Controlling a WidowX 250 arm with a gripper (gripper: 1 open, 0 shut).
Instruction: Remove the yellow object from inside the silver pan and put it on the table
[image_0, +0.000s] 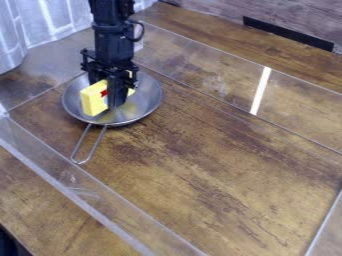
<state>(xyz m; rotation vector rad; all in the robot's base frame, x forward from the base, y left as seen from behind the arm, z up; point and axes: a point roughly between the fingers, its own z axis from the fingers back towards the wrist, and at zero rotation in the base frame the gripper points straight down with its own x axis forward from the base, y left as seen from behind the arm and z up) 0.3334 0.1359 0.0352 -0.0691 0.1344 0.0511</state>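
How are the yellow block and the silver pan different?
The yellow block is small, and the silver pan is much bigger. The block is boxy, but the pan is round. The block has no handle, while the pan has a long wire loop one. The block is bright yellow and the pan is gray. Both are under the robot's jaws.

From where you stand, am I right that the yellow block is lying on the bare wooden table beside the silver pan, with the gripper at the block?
Not quite: the camera view shows the yellow block inside the silver pan, not on the table beside it. The gripper is indeed at the block.
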